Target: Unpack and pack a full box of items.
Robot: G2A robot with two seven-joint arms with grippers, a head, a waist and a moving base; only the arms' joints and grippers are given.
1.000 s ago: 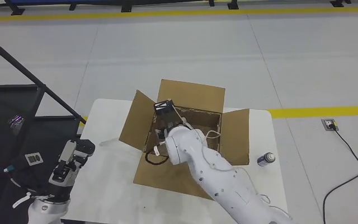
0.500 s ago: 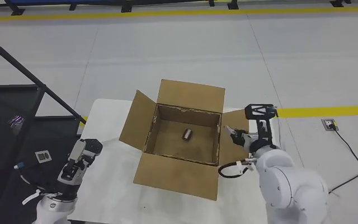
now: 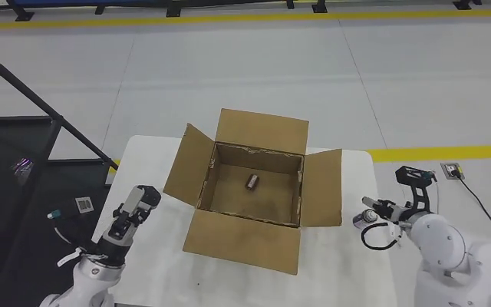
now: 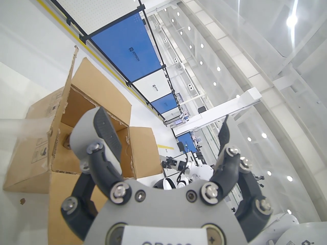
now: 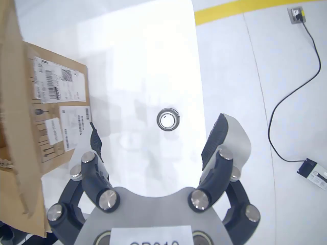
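Observation:
An open cardboard box (image 3: pixel 253 230) stands mid-table with all flaps spread. A small brown can (image 3: pixel 252 182) lies on its floor. A silver can (image 3: pixel 364 219) stands on the white table (image 3: pixel 153 230) right of the box. My right gripper (image 3: pixel 374 205) hovers over it, open; in the right wrist view the silver can (image 5: pixel 168 119) is seen from above, just ahead of the right gripper (image 5: pixel 156 126) and apart from the pads. My left gripper (image 3: pixel 144 197) is open and empty left of the box; the left gripper (image 4: pixel 163 117) faces the box (image 4: pixel 76 118).
The silver can stands close to the table's right edge (image 5: pixel 199 77). A labelled box side (image 5: pixel 58 118) lies beside my right gripper. A black frame (image 3: pixel 46 115) stands off the table's left side. A floor socket and cable (image 3: pixel 451 170) are beyond the right edge.
My right arm came out of the box, swung right over the flap, and now hangs above the silver can. My left arm moved closer to the box.

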